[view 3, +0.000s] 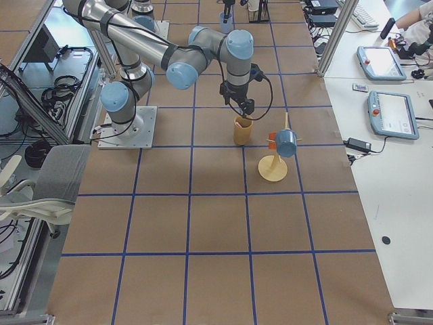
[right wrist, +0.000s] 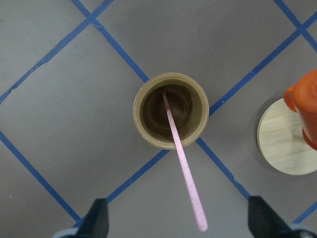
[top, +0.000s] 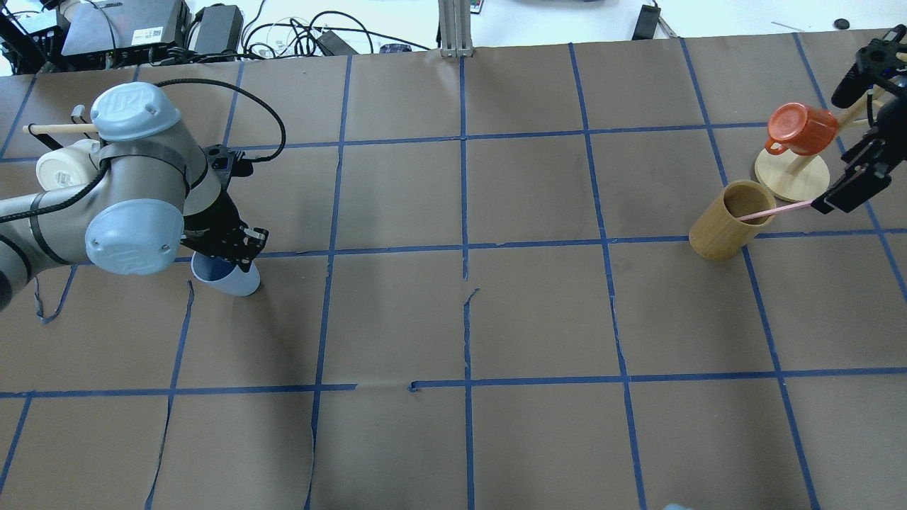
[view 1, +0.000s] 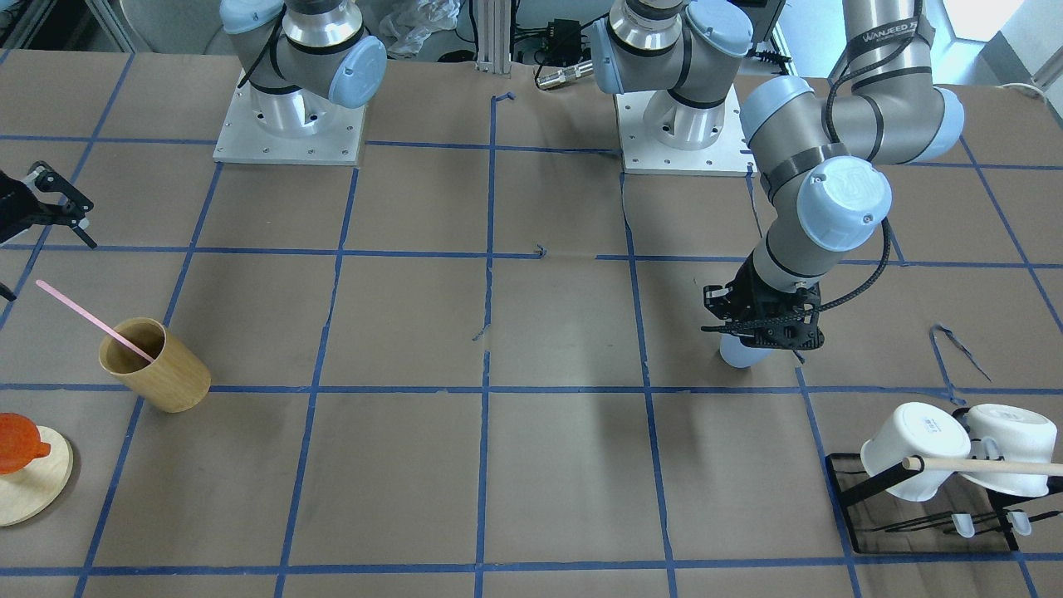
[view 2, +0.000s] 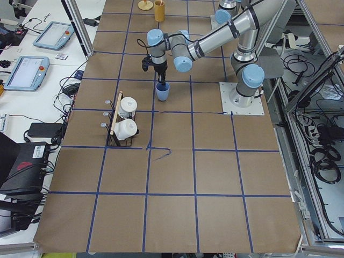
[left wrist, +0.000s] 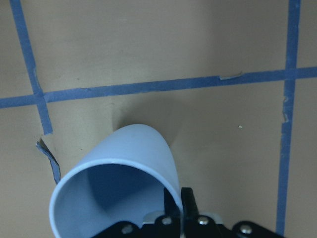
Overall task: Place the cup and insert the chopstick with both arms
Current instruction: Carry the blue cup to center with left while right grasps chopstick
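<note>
Right fingers [right wrist: 97,219] apart over 1 holder [right wrist: 141,130], 1 chopstick [right wrist: 184,169]; 1 blue cup [left wrist: 142,148]

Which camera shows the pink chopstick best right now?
Right wrist: the pink chopstick runs unobstructed from inside the wooden holder out over its rim. Front-facing and overhead show it smaller; the side views barely show it.

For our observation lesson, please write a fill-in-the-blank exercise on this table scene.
The left gripper holds a ____ cup.
The chopstick leaning in the holder is ____.
The right gripper above the holder is ____.
The rack holds ____ white cups.
Missing words: blue; pink; open; two.
</note>
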Robot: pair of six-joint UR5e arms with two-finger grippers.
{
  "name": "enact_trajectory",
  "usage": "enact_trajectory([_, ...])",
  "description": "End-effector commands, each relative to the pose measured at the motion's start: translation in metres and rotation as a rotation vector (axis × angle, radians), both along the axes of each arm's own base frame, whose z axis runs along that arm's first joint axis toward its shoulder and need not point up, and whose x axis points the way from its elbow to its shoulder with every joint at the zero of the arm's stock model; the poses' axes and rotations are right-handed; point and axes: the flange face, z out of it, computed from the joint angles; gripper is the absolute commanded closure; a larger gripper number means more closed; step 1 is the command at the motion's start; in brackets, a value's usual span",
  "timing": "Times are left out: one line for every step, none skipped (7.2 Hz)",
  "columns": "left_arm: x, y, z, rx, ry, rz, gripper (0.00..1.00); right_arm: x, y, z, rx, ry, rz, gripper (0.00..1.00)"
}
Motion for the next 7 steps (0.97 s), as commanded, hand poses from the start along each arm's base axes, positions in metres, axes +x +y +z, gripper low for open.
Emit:
enact_trajectory([-0.083,0.011,0.018,-0.033,0.008,0.100,1.00,-0.018,-0.012,-0.022,-0.021,0.010,0.121,0.00])
enact_trajectory([-0.144,0.021,0.029,-0.020,0.021,0.132,1.00,-0.021,-0.011,-0.023,-0.018,0.011,0.116,0.00])
enact_trajectory([-0.218,0.049,0.044,-0.020,0.026,0.108,1.00,-0.020,-0.010,-0.026,-0.011,0.009,0.118,0.16])
enact_trajectory([-0.277,0.078,0.047,-0.012,0.032,0.095,1.00,-0.020,-0.008,-0.031,-0.005,0.007,0.119,0.22])
enact_trajectory([-0.314,0.099,0.040,0.012,0.069,0.079,1.00,-0.019,-0.008,-0.031,-0.004,0.007,0.115,0.29])
enact_trajectory([-0.329,0.108,0.036,0.008,0.076,0.048,1.00,-0.019,-0.008,-0.031,-0.004,0.007,0.116,0.35])
enact_trajectory([-0.341,0.117,0.020,0.017,0.056,0.017,1.00,-0.019,-0.007,-0.033,0.006,0.006,0.118,0.42])
